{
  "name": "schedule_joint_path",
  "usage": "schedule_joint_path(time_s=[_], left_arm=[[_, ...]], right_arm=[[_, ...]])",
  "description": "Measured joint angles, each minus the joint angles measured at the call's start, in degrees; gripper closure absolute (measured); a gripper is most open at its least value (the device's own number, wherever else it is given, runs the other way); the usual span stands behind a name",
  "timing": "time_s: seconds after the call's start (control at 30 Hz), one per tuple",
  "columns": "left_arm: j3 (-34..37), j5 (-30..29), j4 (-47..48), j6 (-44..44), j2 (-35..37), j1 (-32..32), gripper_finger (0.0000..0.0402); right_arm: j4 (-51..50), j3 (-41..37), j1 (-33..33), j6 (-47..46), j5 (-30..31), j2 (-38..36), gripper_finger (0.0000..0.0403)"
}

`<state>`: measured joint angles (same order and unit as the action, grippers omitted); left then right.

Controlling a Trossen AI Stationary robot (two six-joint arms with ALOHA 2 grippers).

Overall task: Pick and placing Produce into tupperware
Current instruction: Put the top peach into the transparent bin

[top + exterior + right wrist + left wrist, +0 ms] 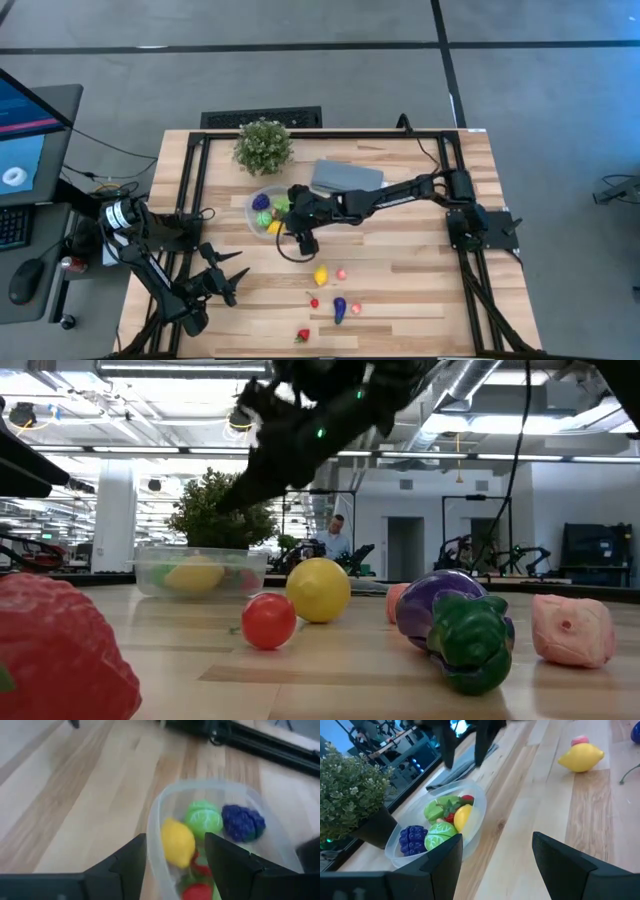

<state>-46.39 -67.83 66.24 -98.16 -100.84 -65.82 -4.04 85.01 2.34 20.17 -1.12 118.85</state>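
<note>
The left gripper [222, 281] was observed over the table's [420, 290] near-left area, well apart from all produce; its fingers [445, 862] stood apart with nothing between them.

To its right, toward the table's middle, the tupperware [253, 215] was noted resting on the wood, just in front of the potted plant [264, 145]. Inside it were recorded a purple-blue grape bunch [412, 839], a green cabbage-like piece [441, 834], a yellow lemon-like piece [177, 842], a further green piece [436, 811] and a small red piece [467, 798]. In the low view the container [200, 570] was seen with yellow and green showing through its translucent wall.

The right gripper [302, 240] was found just beside the tupperware's right rim, reaching in from the right arm across the folded grey-blue cloth [347, 177]. In the right wrist view its fingers [132, 857] were seen parted above the container [155, 815], the lemon-like piece lying below the gap; nothing was clamped between them.

Further right and nearer the front edge, loose produce was recorded on the bare wood: a yellow lemon [321, 275], a pink piece [341, 273] just beside it, a small red ball [314, 302], a purple eggplant with green cap [340, 309], a pink piece [355, 308] and a red strawberry [303, 336] closest to the edge.
</note>
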Motion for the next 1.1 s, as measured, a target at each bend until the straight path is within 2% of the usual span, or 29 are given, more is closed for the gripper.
schedule_joint_path(time_s=[0.2,0.6,0.8,1.1], left_arm=[[0.0,0.2,-0.2,0.0,0.0,0.0,0.0171],[0.0,0.1,-0.3,0.0,0.0,0.0,0.0171],[0.0,0.1,-0.4,0.2,0.0,0.0,0.0171],[0.0,-0.4,-0.4,0.3,0.0,0.0,0.0171]], right_arm=[[-12.3,-0.1,3.0,-2.0,2.8,-5.6,0.0191],[-31.1,-0.1,10.9,-12.6,11.7,-9.6,0.0207],[-33.7,-3.5,14.6,-19.9,13.2,-9.6,0.0214],[-32.0,-9.3,20.0,-30.5,15.2,-9.6,0.0218]])
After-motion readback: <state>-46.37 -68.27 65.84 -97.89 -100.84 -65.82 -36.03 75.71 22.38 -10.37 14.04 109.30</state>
